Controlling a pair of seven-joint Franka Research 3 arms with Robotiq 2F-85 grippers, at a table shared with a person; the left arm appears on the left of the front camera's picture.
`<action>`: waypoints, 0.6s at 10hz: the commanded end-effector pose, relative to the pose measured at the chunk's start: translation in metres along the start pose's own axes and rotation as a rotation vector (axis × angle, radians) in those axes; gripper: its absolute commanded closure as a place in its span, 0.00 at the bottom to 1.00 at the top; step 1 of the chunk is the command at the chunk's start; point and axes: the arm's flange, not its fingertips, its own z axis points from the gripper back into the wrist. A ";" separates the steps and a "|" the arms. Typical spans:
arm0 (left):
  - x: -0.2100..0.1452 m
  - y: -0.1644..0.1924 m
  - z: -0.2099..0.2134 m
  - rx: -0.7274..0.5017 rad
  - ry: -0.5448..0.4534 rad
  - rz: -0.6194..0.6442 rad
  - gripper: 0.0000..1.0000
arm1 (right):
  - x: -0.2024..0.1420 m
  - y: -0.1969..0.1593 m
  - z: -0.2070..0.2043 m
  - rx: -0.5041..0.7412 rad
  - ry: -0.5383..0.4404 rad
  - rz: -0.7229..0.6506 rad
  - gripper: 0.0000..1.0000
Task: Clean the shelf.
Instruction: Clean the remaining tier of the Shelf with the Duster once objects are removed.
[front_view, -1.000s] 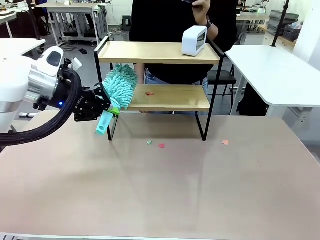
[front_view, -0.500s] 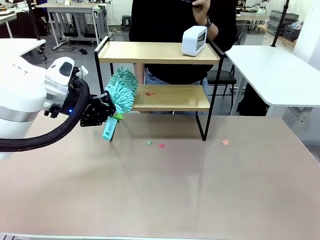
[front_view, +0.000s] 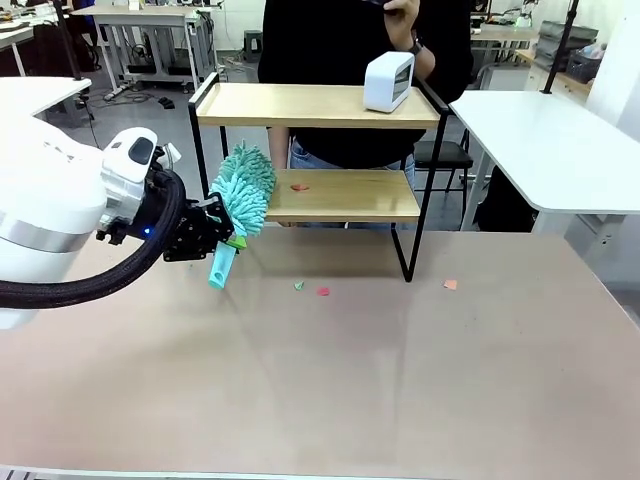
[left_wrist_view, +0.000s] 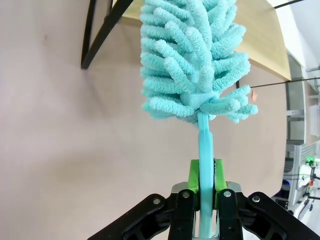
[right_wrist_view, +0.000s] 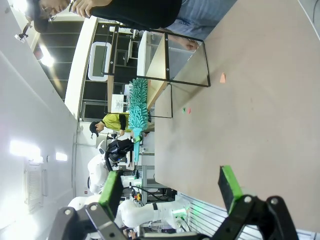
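The left claw (front_view: 226, 240), mid-left of the frame, is clamped tight; the right claw (right_wrist_view: 170, 186) stands apart, empty. The shelf (front_view: 345, 196) stands upper middle on the beige surface (front_view: 330, 380). The left claw grips a teal microfibre duster (front_view: 243, 185) by its handle, with the head by the lower board's left end. It should probably sweep flat toward the red scrap (front_view: 299, 186), with the handle kept off the black frame.
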 end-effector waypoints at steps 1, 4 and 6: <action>-0.026 0.020 0.016 -0.006 0.053 0.003 0.87 | 0.002 0.001 -0.001 0.021 -0.012 0.028 0.00; -0.024 0.016 0.010 -0.028 0.157 0.027 0.87 | 0.002 0.001 -0.001 0.021 -0.012 0.028 0.00; -0.026 0.010 0.004 -0.072 0.272 0.000 0.87 | 0.002 0.001 -0.001 0.021 -0.012 0.028 0.00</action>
